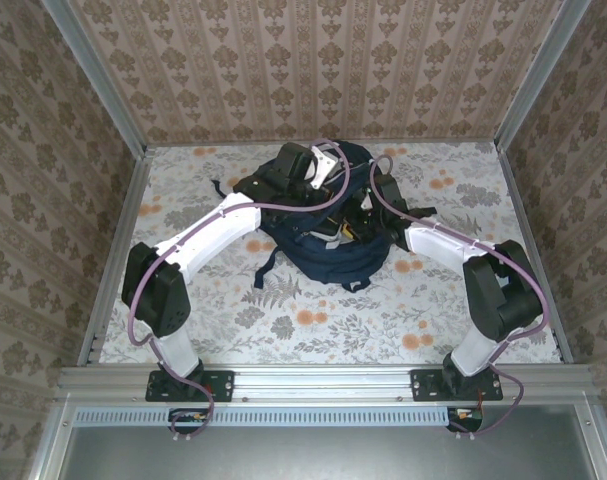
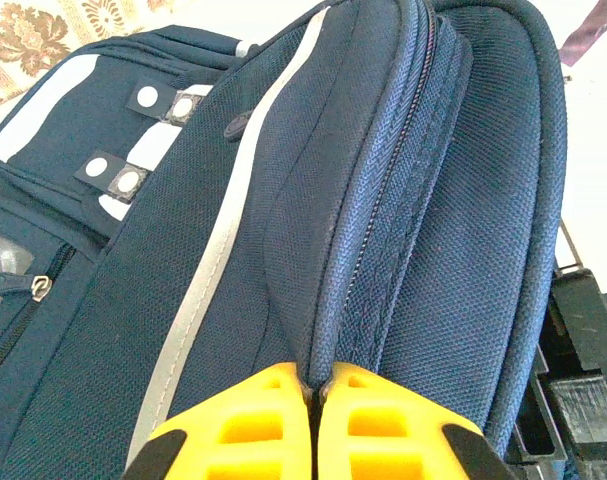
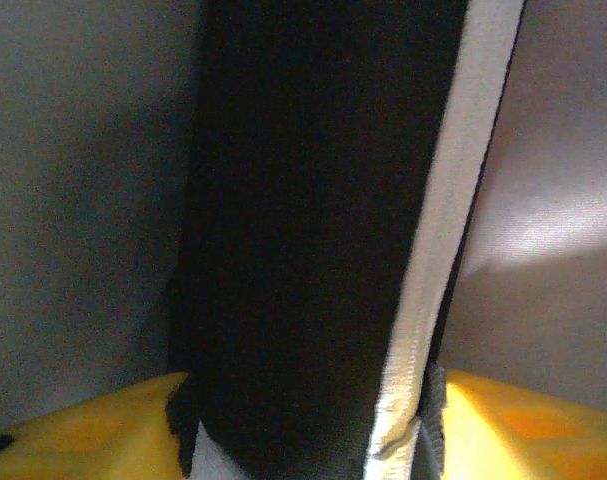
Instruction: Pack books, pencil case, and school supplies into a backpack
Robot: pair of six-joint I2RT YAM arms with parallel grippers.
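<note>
Aluminium rail [image 1: 323, 381] fronts floral tabletop [image 1: 313, 325] holding backpack [image 1: 321, 262] between wallpapered walls [image 1: 313, 70].

The backpack [image 1: 323, 262] is navy blue with a pale grey stripe and grey patches. The table [image 1: 283, 320] beneath the backpack is white with grey ferns and orange flowers. The walls [image 1: 313, 70] behind the backpack are beige damask. The left fingers [image 2: 248, 425] are yellow
</note>
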